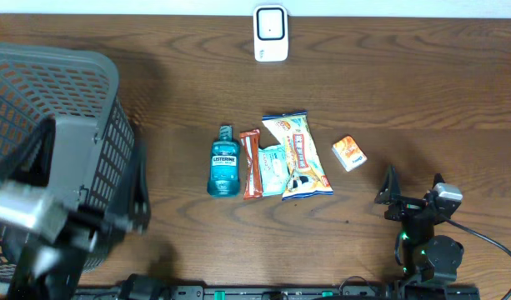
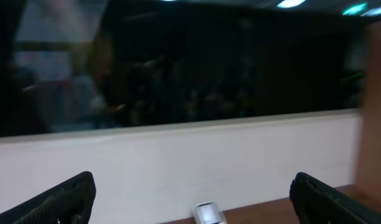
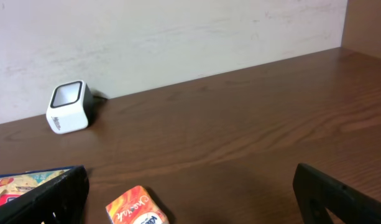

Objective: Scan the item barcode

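White scanner (image 1: 271,33) at 12 o'clock on surface (image 1: 422,75). Orange box (image 1: 349,152) at centre, 11 o'clock from my right gripper (image 1: 413,192). Right gripper and left gripper (image 2: 191,186) both spread apart, empty. Pick not begun, I judge. Next: reach box, clamp it, turn barcode face toward scanner.

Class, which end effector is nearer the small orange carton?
Right. The right end effector is just short of the small orange carton; the left end effector is far across the brown wooden table, by the grey mesh basket.
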